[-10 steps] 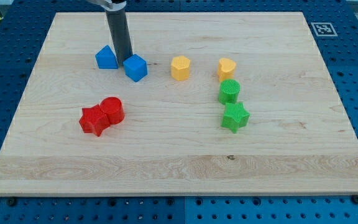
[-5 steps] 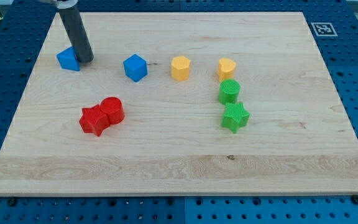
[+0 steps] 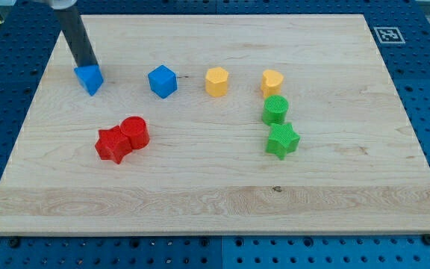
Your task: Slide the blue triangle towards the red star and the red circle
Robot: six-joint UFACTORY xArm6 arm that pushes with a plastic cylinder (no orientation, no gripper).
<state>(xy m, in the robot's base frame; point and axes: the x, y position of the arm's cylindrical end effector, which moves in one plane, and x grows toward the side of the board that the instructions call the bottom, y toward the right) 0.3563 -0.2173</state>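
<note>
The blue triangle [image 3: 89, 78] lies near the board's upper left. My tip [image 3: 86, 66] touches its top edge, on the side towards the view's top. The red star [image 3: 112, 144] and the red circle [image 3: 135, 131] sit touching each other at the left centre, below and a little right of the triangle. The rod rises up and to the left out of the view.
A blue cube [image 3: 162, 81] lies right of the triangle. A yellow hexagon [image 3: 216, 81] and a yellow heart [image 3: 272, 81] follow in the same row. A green circle [image 3: 275, 110] and a green star [image 3: 281, 140] sit below the heart. The wooden board [image 3: 222, 202] ends close to the triangle's left.
The triangle was pushed left from beside the blue cube. My tip then went from its right side round to its top edge, and the triangle shifted slightly down and turned.
</note>
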